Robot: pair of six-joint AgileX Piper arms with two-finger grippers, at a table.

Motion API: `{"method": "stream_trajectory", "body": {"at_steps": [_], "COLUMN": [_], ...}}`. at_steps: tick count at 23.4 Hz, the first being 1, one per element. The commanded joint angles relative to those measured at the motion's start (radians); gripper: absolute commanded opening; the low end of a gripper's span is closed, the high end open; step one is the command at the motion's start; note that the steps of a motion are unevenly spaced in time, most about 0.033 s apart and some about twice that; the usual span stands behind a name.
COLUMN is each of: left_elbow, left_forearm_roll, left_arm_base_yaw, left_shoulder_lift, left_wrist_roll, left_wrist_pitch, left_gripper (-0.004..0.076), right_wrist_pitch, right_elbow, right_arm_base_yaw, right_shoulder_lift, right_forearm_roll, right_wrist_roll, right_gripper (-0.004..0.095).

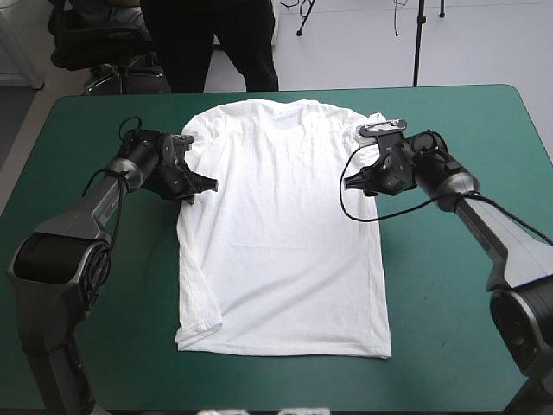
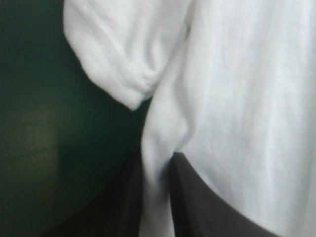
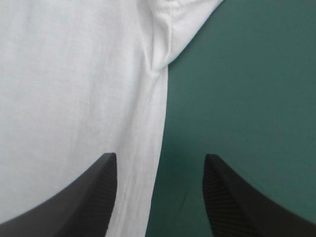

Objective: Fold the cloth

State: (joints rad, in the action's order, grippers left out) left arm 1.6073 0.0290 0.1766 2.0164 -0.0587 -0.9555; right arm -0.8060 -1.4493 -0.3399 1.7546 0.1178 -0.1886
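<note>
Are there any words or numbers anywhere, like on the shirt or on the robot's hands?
None: no word, number or sign can be read in any view.
The T-shirt is plain white, with no print showing.
The teal-green cover carries no marks.
The left gripper and the right gripper are plain black, with no label to read.

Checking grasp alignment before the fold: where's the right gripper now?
High view: the right gripper sits at the right side edge of the T-shirt, near the armpit; its wrist view shows it open, straddling that edge.
</note>
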Motion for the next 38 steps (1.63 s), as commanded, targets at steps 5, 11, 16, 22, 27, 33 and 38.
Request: {"method": "stream_trajectory", "body": {"at_steps": [5, 11, 16, 22, 27, 33, 38], "left_elbow": [0.021, 0.021, 0.021, 0.021, 0.021, 0.023, 0.024], "left_forearm_roll": [0.024, 0.024, 0.024, 0.024, 0.024, 0.024, 0.024], "left_arm_base_yaw": [0.001, 0.001, 0.001, 0.001, 0.001, 0.001, 0.001], "left_shoulder_lift": [-0.033, -0.033, -0.033, -0.033, -0.033, -0.054, -0.207], "left_wrist_roll": [0.011, 0.011, 0.025, 0.027, 0.031, 0.033, 0.053], "left_wrist_pitch": [0.003, 0.0, 0.003, 0.014, 0.017, 0.02, -0.006], "left_gripper": [-0.0009, -0.0009, -0.0009, -0.0009, -0.0009, -0.0009, -0.0009], "right_wrist_pitch": [-0.03, -0.028, -0.007, -0.042, -0.051, -0.083, -0.15], "right_elbow": [-0.185, -0.211, -0.211, -0.211, -0.211, -0.241, -0.357], "right_arm_base_yaw": [0.022, 0.06, 0.06, 0.06, 0.059, 0.06, 0.062], "right_shoulder_lift": [0.107, 0.189, 0.218, 0.276, 0.3, 0.275, 0.143], "right_forearm_roll": [-0.041, -0.118, -0.126, -0.218, -0.315, -0.269, -0.209], "right_wrist_roll": [0.018, 0.066, 0.076, 0.134, 0.202, 0.202, 0.189], "right_gripper": [0.0498, 0.0502, 0.0501, 0.0376, 0.0063, -0.0017, -0.0017]}}
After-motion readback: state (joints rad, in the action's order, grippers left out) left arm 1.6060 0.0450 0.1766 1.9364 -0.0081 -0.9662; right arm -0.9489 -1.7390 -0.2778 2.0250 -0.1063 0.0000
